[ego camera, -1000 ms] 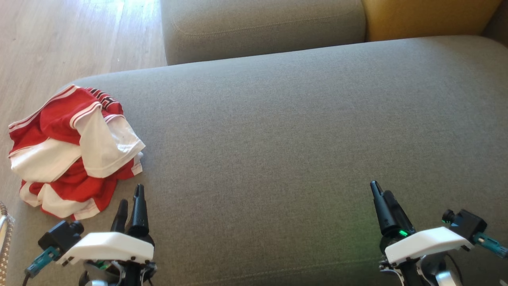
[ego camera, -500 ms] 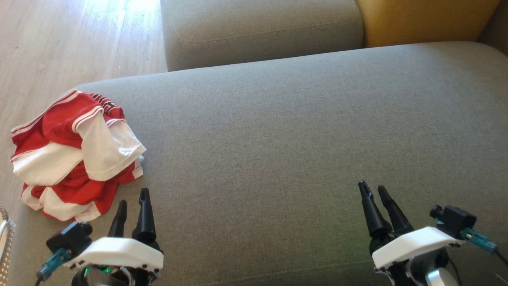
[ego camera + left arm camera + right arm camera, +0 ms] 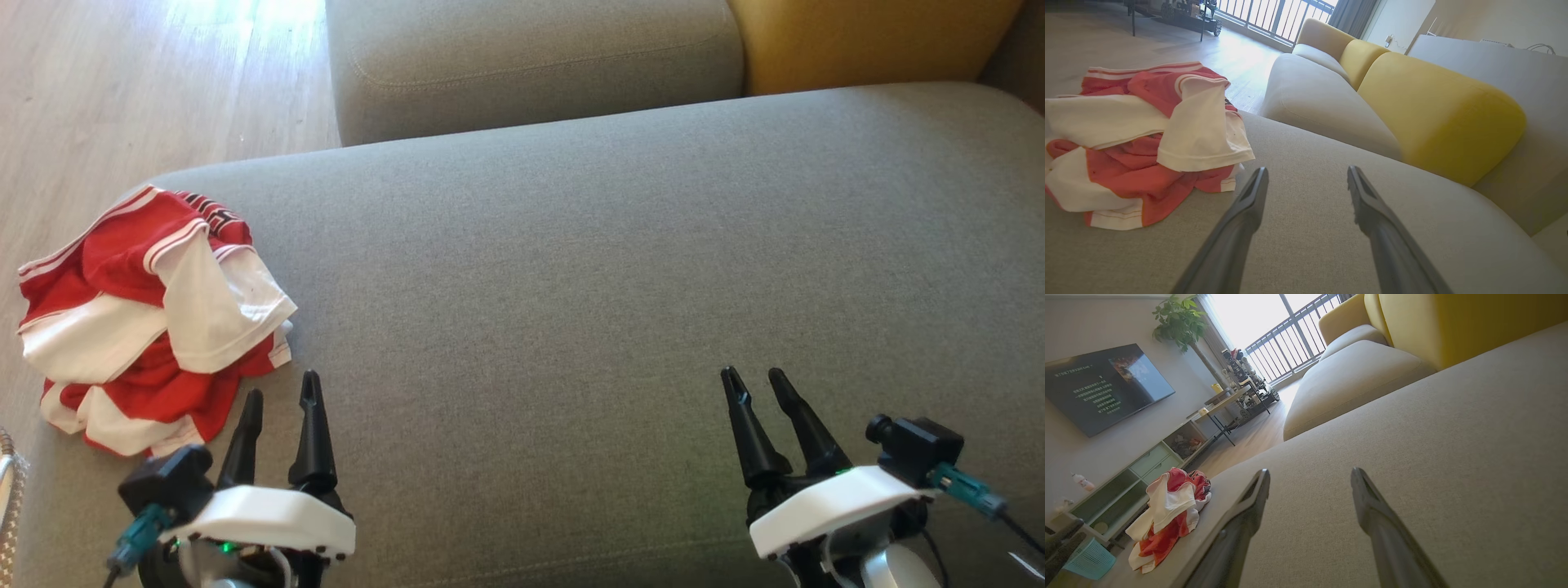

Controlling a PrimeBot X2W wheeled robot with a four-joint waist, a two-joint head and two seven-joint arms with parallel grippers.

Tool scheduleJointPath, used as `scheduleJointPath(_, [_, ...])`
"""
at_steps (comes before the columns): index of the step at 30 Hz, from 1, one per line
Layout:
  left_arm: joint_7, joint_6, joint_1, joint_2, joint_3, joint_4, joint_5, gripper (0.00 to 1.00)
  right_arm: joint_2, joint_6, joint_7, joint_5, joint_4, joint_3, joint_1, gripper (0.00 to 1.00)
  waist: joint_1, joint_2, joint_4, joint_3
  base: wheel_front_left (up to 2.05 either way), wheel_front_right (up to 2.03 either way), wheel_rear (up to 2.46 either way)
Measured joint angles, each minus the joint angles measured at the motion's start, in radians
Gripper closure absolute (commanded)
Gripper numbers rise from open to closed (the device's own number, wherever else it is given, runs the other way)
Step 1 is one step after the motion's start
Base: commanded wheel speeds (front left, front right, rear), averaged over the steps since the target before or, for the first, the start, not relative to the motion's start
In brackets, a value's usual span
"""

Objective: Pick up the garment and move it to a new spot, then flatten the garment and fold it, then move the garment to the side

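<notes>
grey sofa cushion (image 3: 571, 269) with a crumpled red-and-white garment (image 3: 147, 318) at its left end.

Left tool (image 3: 282, 392) and right tool (image 3: 755, 382) hover low with fingers spread apart, pointing forward.

A wide grey sofa seat (image 3: 571, 286) stretches ahead, with a second grey cushion (image 3: 531, 65) beyond it and a yellow backrest (image 3: 1433, 110) alongside. The pale wooden floor (image 3: 147, 82) catches bright daylight coming through a balcony railing (image 3: 1298, 339). A dark television (image 3: 1106, 384) hangs on the grey wall (image 3: 1106, 449) above a pale green cabinet (image 3: 1147, 461). A leafy plant (image 3: 1180, 318) stands near the light.
</notes>
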Motion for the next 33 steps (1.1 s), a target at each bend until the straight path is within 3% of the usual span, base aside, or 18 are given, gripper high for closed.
scheduleJointPath(18, [-0.052, 0.009, 0.003, 0.013, -0.062, -0.039, 0.21, 0.0, -0.001, 0.0, -0.051, -0.224, -0.028, 0.025, 0.0, 0.0, 0.0, 0.0, -0.001, 0.001, 0.0, 0.0, 0.0])
scheduleJointPath(33, [-0.096, -0.019, 0.039, 0.0, -0.07, -0.008, 0.377, 0.0, -0.003, 0.0, -0.098, -0.417, -0.034, 0.015, 0.0, 0.0, 0.0, 0.0, -0.006, -0.006, 0.0, 0.0, 0.0])
